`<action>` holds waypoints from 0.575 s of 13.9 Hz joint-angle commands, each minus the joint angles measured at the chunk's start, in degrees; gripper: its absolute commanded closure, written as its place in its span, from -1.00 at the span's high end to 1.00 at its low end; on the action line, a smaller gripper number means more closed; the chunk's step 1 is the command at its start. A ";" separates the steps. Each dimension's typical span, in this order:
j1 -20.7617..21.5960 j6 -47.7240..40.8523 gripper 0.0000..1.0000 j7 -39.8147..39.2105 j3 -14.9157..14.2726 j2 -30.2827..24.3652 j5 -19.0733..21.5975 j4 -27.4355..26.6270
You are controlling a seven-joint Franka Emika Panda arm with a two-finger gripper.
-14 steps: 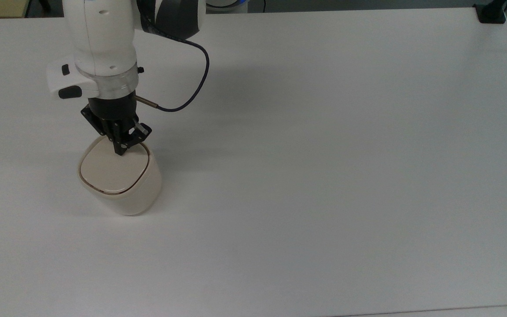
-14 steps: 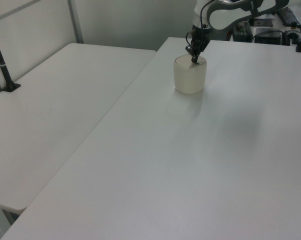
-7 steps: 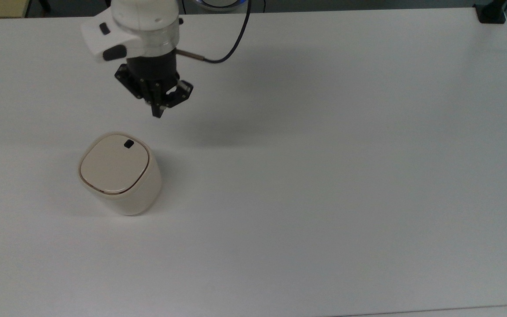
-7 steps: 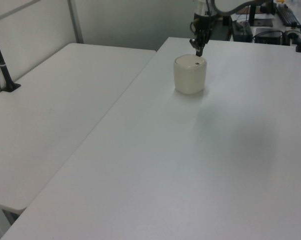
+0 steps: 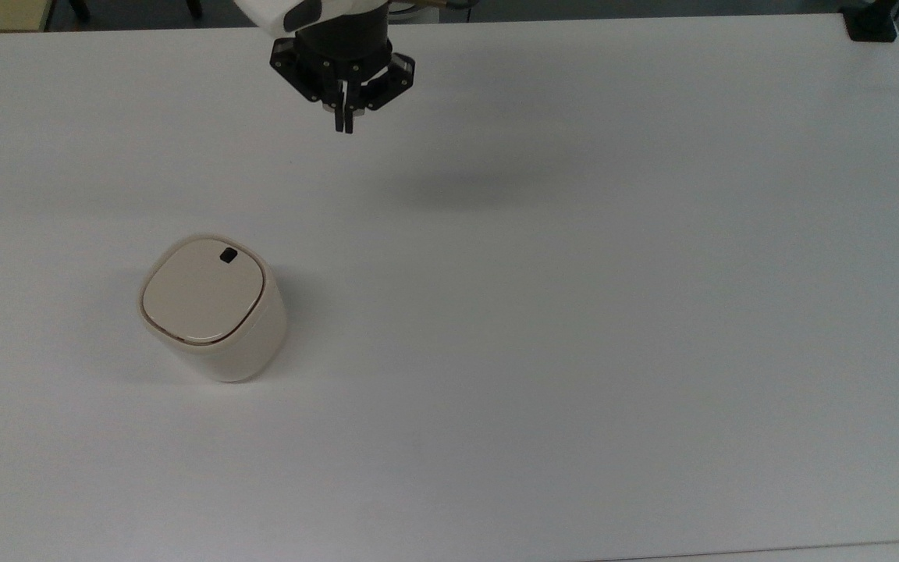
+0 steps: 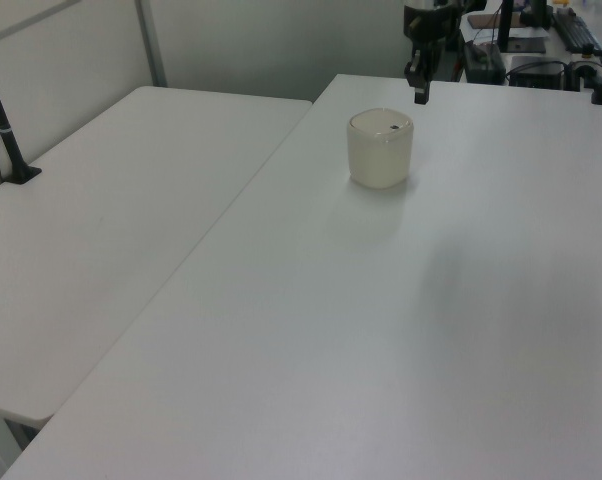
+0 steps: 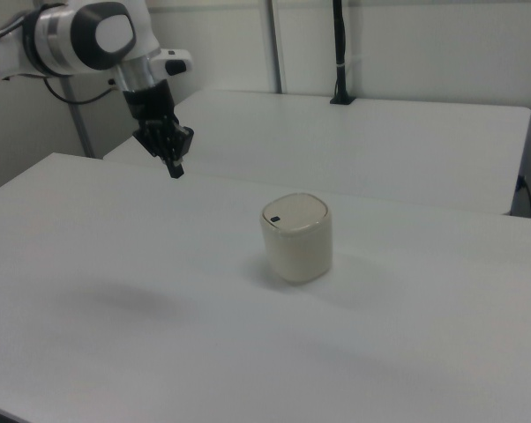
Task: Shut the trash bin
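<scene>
Cream-beige plastic trash bin (image 5: 214, 310) (image 6: 380, 148) (image 7: 297, 236) standing upright on the white table (image 5: 574, 312) (image 6: 401, 330) (image 7: 160, 300), toward the top view's left. Lid (image 5: 204, 290) lying flat on the rim, small black latch mark (image 5: 227, 254) up near the edge. Black gripper (image 5: 344, 123) (image 6: 420, 97) (image 7: 175, 171) hanging in the air well apart from the bin, up by the top view's upper edge, fingers pinched together with nothing between them. Second white table (image 6: 111, 220) sitting alongside, on the left view's left.

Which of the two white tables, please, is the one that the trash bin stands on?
The trash bin stands on the table at the left view's right; the table beside it carries a black post.
</scene>
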 commanded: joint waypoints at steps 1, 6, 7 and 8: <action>1.26 -3.89 -0.82 -4.60 -0.44 -3.36 -0.05 -2.11; 0.48 -4.69 -0.14 -4.96 -0.62 -4.85 1.61 -2.90; 0.39 -4.78 0.20 -4.96 -0.79 -5.03 2.06 -2.90; 0.38 -4.78 0.63 -4.96 -0.97 -5.12 2.06 -2.82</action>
